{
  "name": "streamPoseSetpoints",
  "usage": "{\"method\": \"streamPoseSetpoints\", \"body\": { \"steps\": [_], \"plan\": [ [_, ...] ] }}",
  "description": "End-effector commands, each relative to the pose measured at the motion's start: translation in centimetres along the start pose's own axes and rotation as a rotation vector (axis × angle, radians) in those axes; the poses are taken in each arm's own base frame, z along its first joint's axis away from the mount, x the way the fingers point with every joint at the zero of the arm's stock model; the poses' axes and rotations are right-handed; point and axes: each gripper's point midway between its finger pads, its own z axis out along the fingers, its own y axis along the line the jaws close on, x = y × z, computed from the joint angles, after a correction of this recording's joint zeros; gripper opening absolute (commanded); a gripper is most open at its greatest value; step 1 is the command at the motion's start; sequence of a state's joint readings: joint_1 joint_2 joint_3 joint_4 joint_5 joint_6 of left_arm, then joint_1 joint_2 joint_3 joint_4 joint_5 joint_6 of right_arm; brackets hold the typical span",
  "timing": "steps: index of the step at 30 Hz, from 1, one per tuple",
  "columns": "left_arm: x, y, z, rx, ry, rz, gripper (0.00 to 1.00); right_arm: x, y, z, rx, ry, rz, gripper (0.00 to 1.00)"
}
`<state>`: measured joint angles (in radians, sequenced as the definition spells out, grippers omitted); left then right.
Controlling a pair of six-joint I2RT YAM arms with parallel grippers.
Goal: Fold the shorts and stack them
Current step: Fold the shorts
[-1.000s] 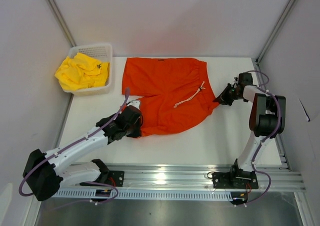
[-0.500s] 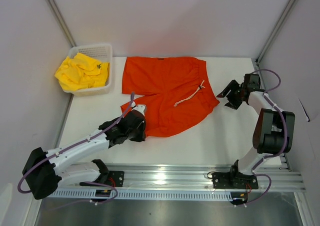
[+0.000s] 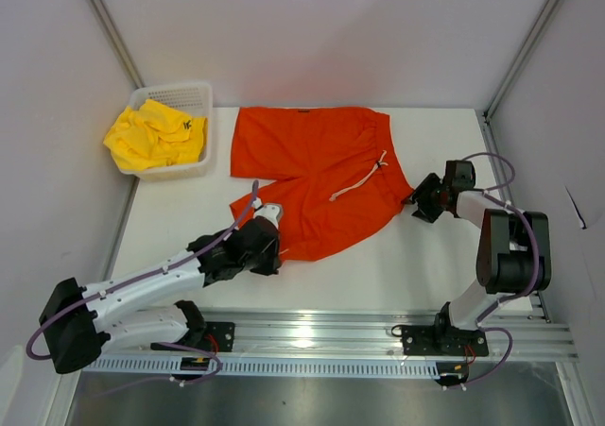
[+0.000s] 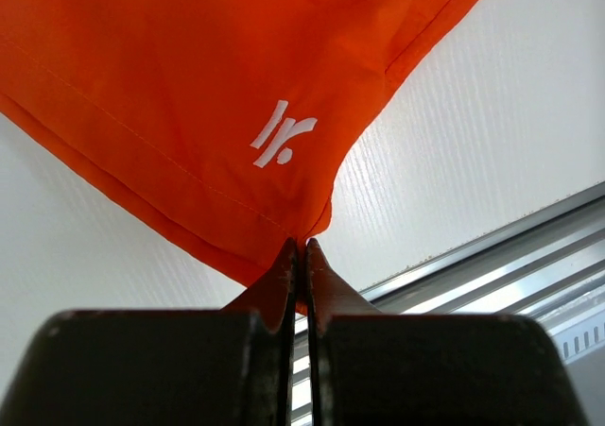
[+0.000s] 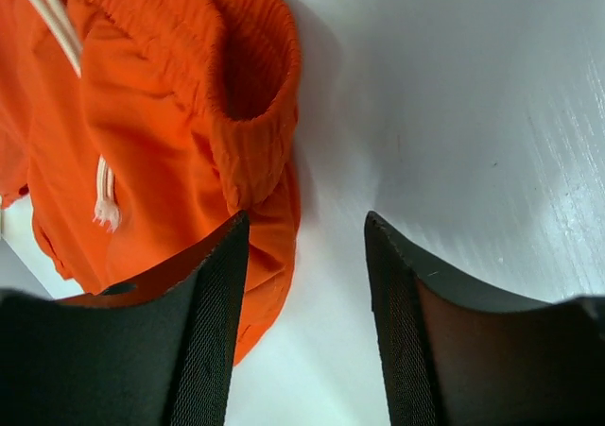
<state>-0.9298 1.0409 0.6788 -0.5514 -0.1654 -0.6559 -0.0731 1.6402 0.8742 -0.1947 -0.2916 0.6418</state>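
The orange-red shorts [image 3: 317, 176] lie spread flat mid-table, white drawstring [image 3: 364, 178] on top. My left gripper [image 3: 267, 248] is shut on the near hem corner of the shorts [image 4: 189, 86]; in the left wrist view the fabric is pinched at the tips [image 4: 302, 248]. My right gripper [image 3: 417, 202] is open at the shorts' right waistband corner [image 5: 246, 95]. The left finger [image 5: 213, 322] lies over the fabric edge, and bare table shows between the jaws [image 5: 305, 220]. The yellow shorts [image 3: 151, 135] sit crumpled in the basket.
A white mesh basket [image 3: 180, 169] stands at the back left corner of the table. Grey walls close in the back and both sides. The aluminium rail [image 3: 312, 336] with the arm bases runs along the near edge.
The right gripper let go of the waistband corner, opened, drew back right, then returned beside it. The left gripper pulled the hem corner nearer and slightly right.
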Motion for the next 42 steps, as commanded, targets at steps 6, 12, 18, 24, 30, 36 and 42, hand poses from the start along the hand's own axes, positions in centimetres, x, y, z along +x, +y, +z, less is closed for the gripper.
{"method": "streamPoseSetpoints", "body": {
  "steps": [6,12,18,24,30,36,42],
  "plan": [
    [-0.3,0.4,-0.6,-0.022,-0.031,-0.022,0.0,-1.8,0.6,1.9,-0.016,-0.082,0.047,0.51],
    [-0.3,0.4,-0.5,-0.023,-0.03,-0.016,0.0,-1.8,0.6,2.2,-0.03,-0.098,0.068,0.54],
    [-0.4,0.4,-0.7,-0.023,-0.033,-0.013,0.0,-3.0,1.6,1.3,-0.091,-0.172,0.081,0.58],
    [-0.2,0.5,-0.8,-0.018,-0.029,-0.016,0.0,-3.7,1.8,1.6,-0.11,-0.184,0.11,0.57],
    [-0.1,0.4,-1.1,-0.007,-0.028,-0.017,0.0,-4.3,1.7,2.8,-0.128,-0.182,0.145,0.56],
    [-0.2,0.0,-1.4,0.012,-0.026,-0.016,0.0,-4.2,2.0,4.2,-0.156,-0.155,0.172,0.52],
    [-0.1,0.0,-1.4,0.013,-0.022,-0.012,0.0,-4.5,2.2,4.9,-0.177,-0.168,0.192,0.55]
  ]
}}
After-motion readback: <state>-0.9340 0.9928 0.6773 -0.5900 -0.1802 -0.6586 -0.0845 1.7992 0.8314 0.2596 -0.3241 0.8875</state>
